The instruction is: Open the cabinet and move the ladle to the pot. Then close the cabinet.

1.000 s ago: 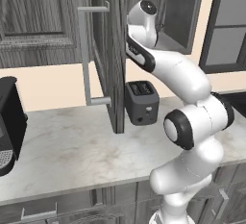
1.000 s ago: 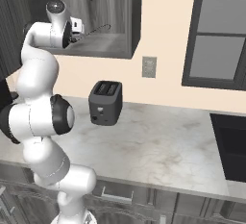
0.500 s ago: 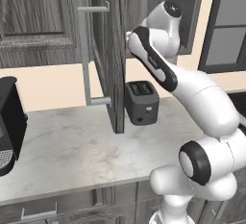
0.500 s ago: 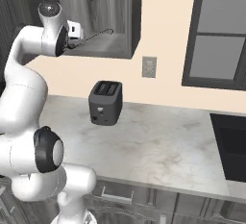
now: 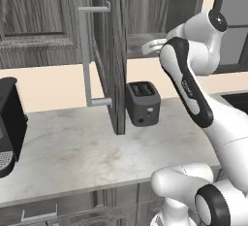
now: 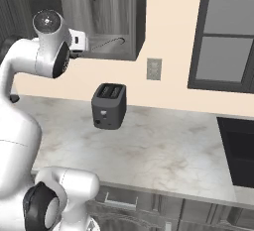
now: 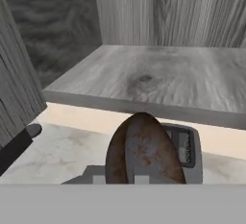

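- Ladle (image 6: pixel 106 42) sits in the upper left of the right base view, its thin dark handle running level from the white hand (image 6: pixel 79 40) toward the right, ending in a small curve in front of the cabinet's (image 6: pixel 104 7) open mouth.
- Jaws are closed on the ladle: the bowl end disappears into the hand, and in the hand view the brownish bowl (image 7: pixel 143 151) fills the lower middle, seen end-on just below the front lip of the cabinet shelf (image 7: pixel 158 81).
- Long axis of the ladle lies along the line of the jaws, pointing away from the wrist, so the handle leads wherever the hand goes.
- Cabinet door (image 5: pixel 110 50) stands wide open in the middle of the left base view, edge-on, with its long bar handle (image 5: pixel 86 55) on the left face.
- Toaster (image 6: pixel 109 105) stands on the desk (image 6: pixel 163 145) straight below the ladle; in the hand view it peeks out behind the bowl.
- Dark cooktop (image 6: pixel 238 150) lies at the far right edge of the right base view; my guess is the pot is that way, so the carry likely runs rightward and down, well clear of the toaster.
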Available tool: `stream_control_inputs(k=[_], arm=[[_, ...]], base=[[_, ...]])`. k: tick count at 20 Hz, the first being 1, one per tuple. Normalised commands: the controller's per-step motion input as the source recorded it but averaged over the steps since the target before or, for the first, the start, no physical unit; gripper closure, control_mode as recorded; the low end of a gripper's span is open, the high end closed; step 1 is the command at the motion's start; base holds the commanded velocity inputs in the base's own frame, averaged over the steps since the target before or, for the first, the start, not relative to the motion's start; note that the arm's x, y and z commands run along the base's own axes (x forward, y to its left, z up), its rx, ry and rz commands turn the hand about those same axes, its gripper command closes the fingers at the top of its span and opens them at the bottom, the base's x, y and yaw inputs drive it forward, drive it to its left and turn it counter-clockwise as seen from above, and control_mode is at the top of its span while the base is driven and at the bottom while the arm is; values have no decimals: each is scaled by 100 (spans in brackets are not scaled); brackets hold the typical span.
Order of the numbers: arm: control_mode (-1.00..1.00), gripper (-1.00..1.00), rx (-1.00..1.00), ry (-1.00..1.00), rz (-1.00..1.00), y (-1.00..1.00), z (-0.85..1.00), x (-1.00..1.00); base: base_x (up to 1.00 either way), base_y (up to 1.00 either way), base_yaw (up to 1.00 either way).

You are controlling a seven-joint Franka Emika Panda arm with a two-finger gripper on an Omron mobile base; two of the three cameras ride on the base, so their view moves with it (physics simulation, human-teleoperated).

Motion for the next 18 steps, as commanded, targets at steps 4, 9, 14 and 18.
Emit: stream_control_inputs(k=[4, 9, 14, 18], arm=[[-100, 100, 0, 0, -2, -30, 47, -100], [-100, 100, 0, 3, -7, -21, 9, -100], [-100, 100, 0, 22, -9, -14, -11, -97], [-100, 100, 0, 32, -4, -20, -20, -70]], base=[[0, 0, 0], [0, 0, 0], [0, 0, 0], [0, 0, 0]])
